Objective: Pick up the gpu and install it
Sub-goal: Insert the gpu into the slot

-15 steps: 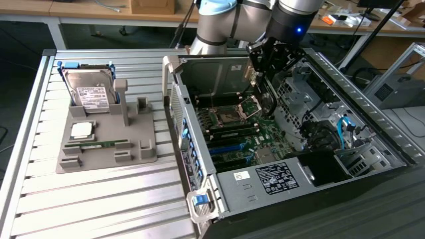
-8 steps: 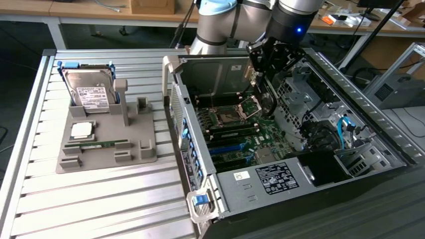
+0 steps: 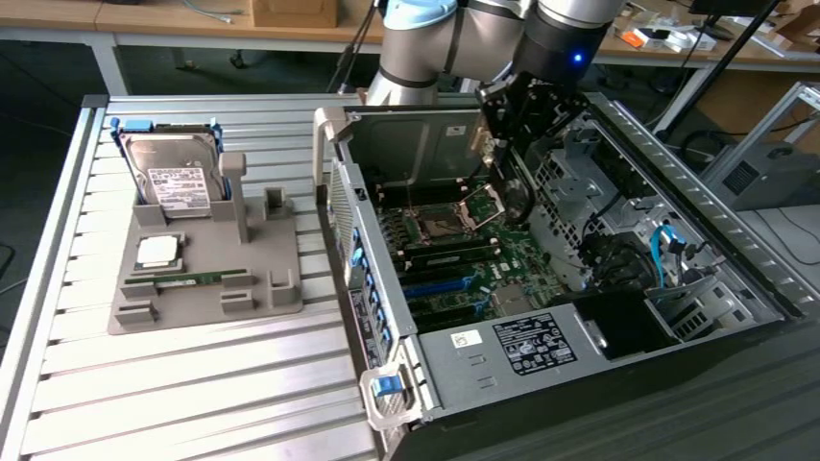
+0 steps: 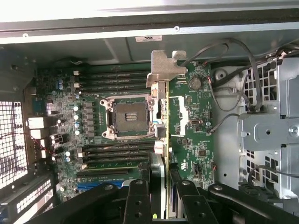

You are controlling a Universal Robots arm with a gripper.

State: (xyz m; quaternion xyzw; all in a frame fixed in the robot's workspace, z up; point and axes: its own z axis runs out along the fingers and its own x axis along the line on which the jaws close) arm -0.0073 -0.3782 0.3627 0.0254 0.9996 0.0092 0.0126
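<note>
Gripper (image 4: 161, 191) clamped on the gpu (image 4: 163, 116), held edge-on. It hangs above the motherboard (image 4: 196, 126) inside the open computer case (image 3: 410, 144).

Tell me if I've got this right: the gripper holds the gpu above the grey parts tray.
Not quite. The gripper holds the gpu above the motherboard inside the computer case, not the grey parts tray, as the wrist view shows.

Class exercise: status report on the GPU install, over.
Claw shut on the gpu, silver bracket at far end. Card hangs over the motherboard inside the open case, not seated. Nothing seen between card and board.
</note>
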